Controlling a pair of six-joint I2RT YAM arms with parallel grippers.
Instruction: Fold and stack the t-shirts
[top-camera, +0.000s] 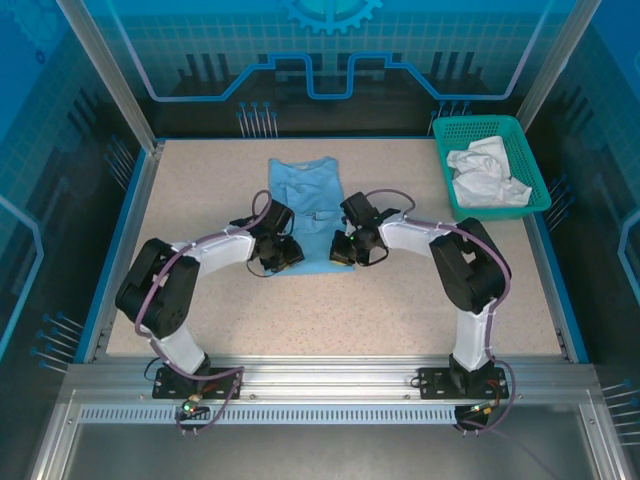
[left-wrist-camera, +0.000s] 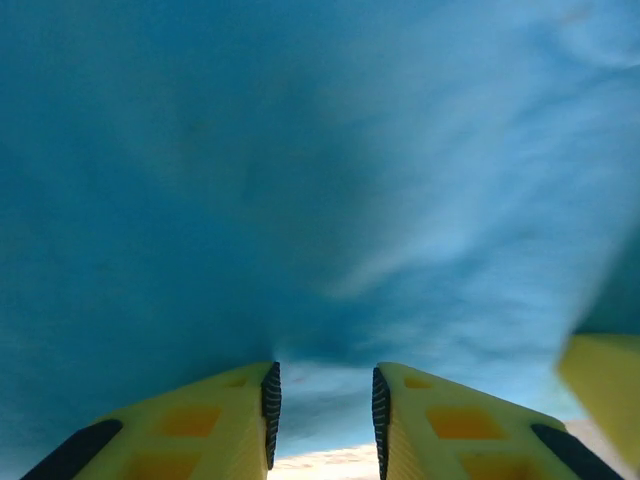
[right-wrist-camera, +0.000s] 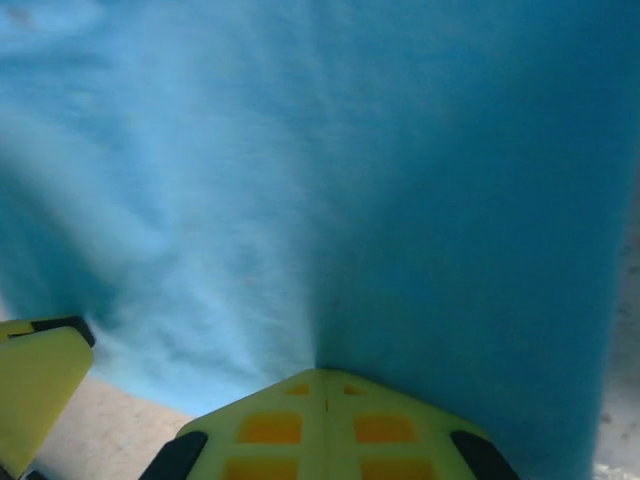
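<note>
Left pincer (top-camera: 283, 254) and right pincer (top-camera: 348, 250) cover the hem of the light blue t-shirt (top-camera: 305, 190) at 6 o'clock, seen from above; no chest print can be made out. In both wrist views the cloth blurs, bottom edges crop the yellow fingers (left-wrist-camera: 200, 430), and a yellow shape (right-wrist-camera: 35, 385) at 4 o'clock (left view) or 8 o'clock (right view) is cut off.

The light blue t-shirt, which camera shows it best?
Top external: it shows the light blue t-shirt with its collar and outline, lying flat on the table. Both wrist views give blurred close-ups of its blue fabric, with no outline to judge.
</note>
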